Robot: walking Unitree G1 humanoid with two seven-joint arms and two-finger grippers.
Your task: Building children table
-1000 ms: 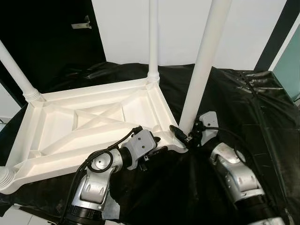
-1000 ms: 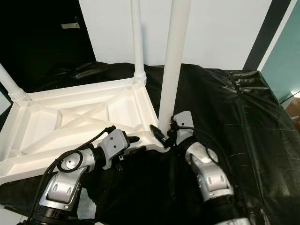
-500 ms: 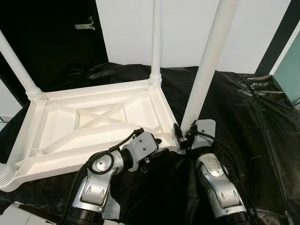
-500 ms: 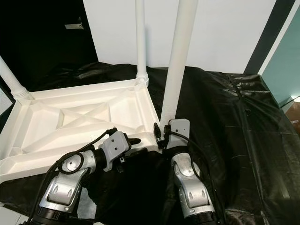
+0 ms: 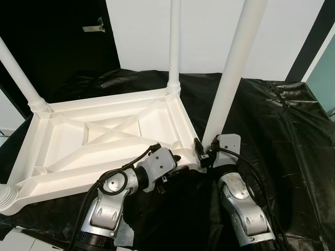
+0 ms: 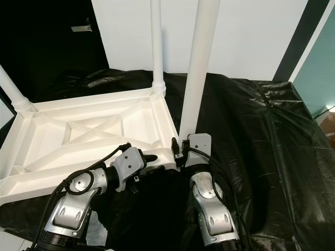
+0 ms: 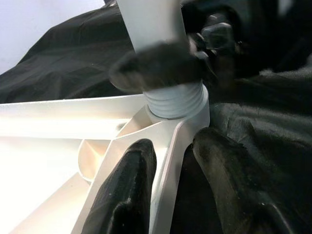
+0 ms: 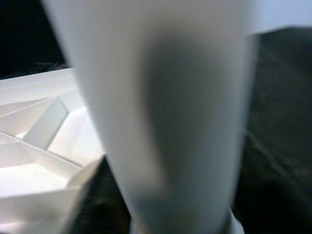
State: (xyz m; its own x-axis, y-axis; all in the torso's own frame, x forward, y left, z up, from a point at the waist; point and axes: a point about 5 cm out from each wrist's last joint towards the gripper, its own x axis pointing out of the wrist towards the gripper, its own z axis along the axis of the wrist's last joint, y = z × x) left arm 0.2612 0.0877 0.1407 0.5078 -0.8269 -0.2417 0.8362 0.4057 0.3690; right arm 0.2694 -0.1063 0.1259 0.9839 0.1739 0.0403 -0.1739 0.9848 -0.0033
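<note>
The white plastic table [image 5: 68, 151] lies upside down on a black sheet [image 5: 277, 125]. Two legs stand at its far corners [image 5: 174, 47] [image 5: 18, 70]. A third leg [image 5: 234, 78] rises from the near right corner socket [image 7: 175, 100]. My right gripper [image 5: 205, 155] is shut on that leg's base, and one of its fingers [image 7: 156, 68] crosses the leg just above the threaded collar. My left gripper [image 5: 179, 163] is shut on the table's rim [image 7: 165, 161] beside that socket, one finger [image 7: 127, 190] inside the rim and one outside. The leg [image 8: 161, 112] looms blurred in the right wrist view.
The near left corner [image 5: 6, 198] holds the ribbed base of a fourth leg at the sheet's edge. A dark doorway with a handle [image 5: 93, 26] lies behind on the left, a white wall [image 5: 204, 31] in the middle, a teal panel [image 5: 327, 73] at far right. Pale floor [image 5: 15, 241] shows at bottom left.
My right arm has swung in from the right, its elbow now below the leg's base, with the gripper still on the leg. The left gripper has stayed on the rim.
</note>
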